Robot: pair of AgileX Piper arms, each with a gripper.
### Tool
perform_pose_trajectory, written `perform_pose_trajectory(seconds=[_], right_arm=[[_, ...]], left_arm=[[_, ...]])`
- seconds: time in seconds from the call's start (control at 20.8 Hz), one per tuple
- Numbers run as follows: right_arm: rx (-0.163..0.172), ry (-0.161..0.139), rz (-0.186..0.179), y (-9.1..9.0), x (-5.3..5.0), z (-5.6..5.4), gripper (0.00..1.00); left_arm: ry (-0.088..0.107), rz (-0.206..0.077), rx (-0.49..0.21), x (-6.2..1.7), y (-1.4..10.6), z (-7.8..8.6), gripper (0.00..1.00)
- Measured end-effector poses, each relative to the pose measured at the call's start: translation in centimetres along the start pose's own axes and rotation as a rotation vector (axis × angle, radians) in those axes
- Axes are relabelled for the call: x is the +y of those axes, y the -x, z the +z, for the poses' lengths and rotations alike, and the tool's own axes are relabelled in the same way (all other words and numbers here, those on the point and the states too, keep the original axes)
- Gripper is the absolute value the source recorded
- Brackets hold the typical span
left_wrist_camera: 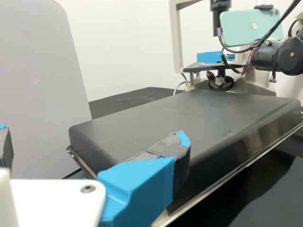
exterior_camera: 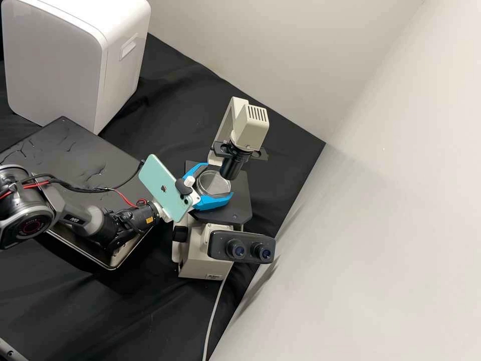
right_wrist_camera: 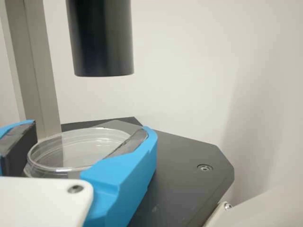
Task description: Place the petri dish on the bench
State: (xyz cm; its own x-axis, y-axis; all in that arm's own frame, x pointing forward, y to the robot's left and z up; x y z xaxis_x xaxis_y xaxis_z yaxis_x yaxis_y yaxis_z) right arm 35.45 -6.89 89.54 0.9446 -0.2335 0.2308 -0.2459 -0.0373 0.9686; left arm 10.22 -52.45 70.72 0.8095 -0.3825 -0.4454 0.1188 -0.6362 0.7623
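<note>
right fingers point(exterior_camera: 214, 203) in the high view are wrapped round the petri dish point(exterior_camera: 214, 183), one blue finger on each side. the dish is on the microscope stage point(exterior_camera: 243, 203) under the black lens barrel point(exterior_camera: 231, 165), and the microscope point(exterior_camera: 200, 255) stands near the right edge of the bench point(exterior_camera: 165, 105). a dark tray point(exterior_camera: 75, 150) lies toward the left edge.

left wrist view: left fingers point(left_wrist_camera: 142, 184) are spread open with nothing between them, hanging over a corner of that tray point(left_wrist_camera: 213, 118), well apart from the dish.

right wrist view: right fingers point(right_wrist_camera: 123, 170) look closed on the dish point(right_wrist_camera: 75, 146), pads against its clear wall. the dish seems to rest on the stage point(right_wrist_camera: 189, 161) or sit just above it, i can't tell which.

so my read is that the grab is pretty much done and everything else is left: lift it out from under the barrel, carry it off the stage, set it on bare bench, let go.
</note>
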Motion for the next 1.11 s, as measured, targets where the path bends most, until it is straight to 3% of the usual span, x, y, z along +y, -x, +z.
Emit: perform_pose_trajectory(seconds=[0.43, 0.48, 1.11], right_arm=[[-0.005, 0.0, -0.004, 0.21, -0.11, 0.13, 0.0], [-0.005, 0.0, -0.004, 0.21, -0.11, 0.13, 1.0], [-0.003, 0.006, -0.006, 0.21, -0.33, -0.06, 1.0]], left_arm=[[0.001, 0.005, 0.029, 0.08, -0.15, -0.47, 1.0], [0.001, 0.005, 0.031, 0.08, -0.16, -0.5, 1.0], [-0.001, 0.006, 0.034, 0.1, -0.19, -0.57, 1.0]])
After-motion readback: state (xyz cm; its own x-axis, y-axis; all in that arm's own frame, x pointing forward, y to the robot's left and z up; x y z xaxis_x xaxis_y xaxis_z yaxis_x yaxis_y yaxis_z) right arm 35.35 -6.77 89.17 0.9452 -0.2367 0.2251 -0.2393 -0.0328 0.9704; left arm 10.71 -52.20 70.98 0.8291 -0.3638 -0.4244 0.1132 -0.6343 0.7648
